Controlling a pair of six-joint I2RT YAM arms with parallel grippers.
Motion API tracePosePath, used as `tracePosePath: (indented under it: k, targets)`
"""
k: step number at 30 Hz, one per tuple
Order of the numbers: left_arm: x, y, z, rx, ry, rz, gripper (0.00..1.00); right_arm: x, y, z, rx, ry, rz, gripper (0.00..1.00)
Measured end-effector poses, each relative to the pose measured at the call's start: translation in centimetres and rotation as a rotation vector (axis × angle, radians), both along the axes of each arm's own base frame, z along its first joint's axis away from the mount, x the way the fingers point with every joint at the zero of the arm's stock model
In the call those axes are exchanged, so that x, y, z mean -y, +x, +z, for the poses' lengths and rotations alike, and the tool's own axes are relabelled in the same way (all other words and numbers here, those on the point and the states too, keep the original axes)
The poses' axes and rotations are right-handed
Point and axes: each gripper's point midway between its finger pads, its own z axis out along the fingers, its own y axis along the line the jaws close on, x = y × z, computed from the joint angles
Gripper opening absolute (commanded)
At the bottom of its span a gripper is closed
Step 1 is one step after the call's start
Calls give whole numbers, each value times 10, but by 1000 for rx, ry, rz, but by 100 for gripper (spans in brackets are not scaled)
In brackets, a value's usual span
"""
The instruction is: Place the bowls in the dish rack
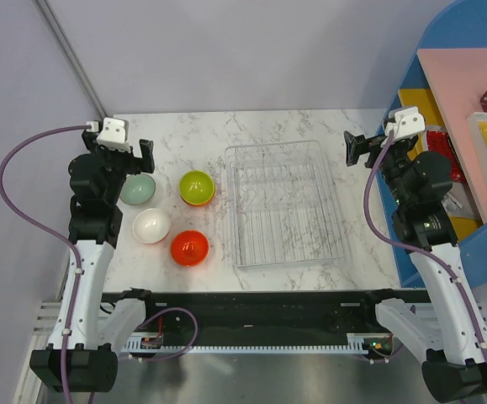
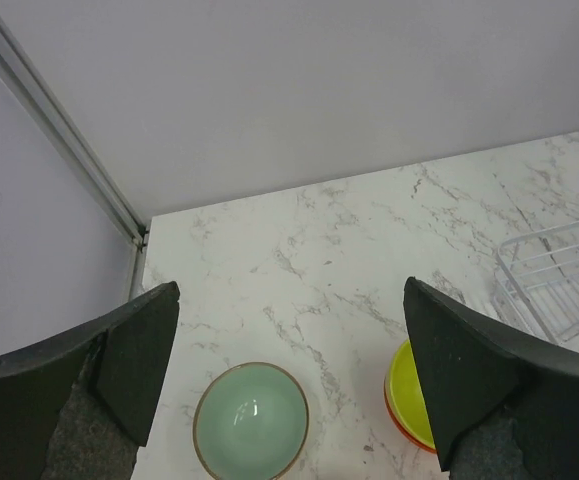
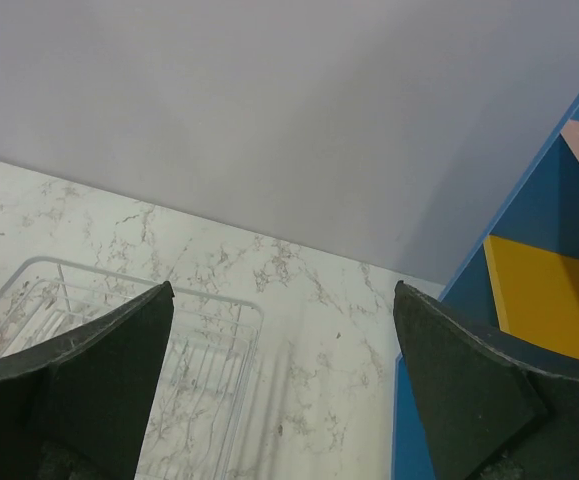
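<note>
Four bowls sit on the marble table left of the clear dish rack [image 1: 285, 206]: pale mint [image 1: 139, 189], lime-green with an orange outside [image 1: 197, 187], white [image 1: 151, 225] and red-orange [image 1: 189, 247]. The rack holds nothing. My left gripper [image 1: 132, 156] is open and empty, hovering just behind the mint bowl [image 2: 251, 421]; the lime bowl [image 2: 410, 395] shows by its right finger. My right gripper [image 1: 359, 150] is open and empty, raised right of the rack's far corner [image 3: 169, 345].
A blue shelf unit [image 1: 453, 101] with boxes stands along the table's right side, close to the right arm. A wall [image 2: 319, 90] runs behind the table, with a metal corner rail [image 2: 59, 130] at the left.
</note>
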Motion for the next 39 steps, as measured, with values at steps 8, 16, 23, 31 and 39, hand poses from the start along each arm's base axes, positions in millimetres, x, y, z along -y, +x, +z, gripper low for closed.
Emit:
tracePosePath:
  k: [8, 16, 23, 31, 39]
  targets:
    - [-25, 7, -17, -61, -3, 137, 100, 15, 5, -2, -14, 36, -90, 98]
    - [-30, 24, -48, -144, 8, 150, 100, 18, 18, -18, -60, 15, -117, 98]
    - [-3, 61, -134, -373, 53, -35, 99, -14, 22, -39, -130, -11, 57, 98]
    - [27, 77, -223, -591, 69, -186, 90, -34, 27, -66, -216, -26, 165, 98]
    - [63, 76, -247, -642, 97, -288, 76, -41, 25, -67, -222, -28, 204, 98]
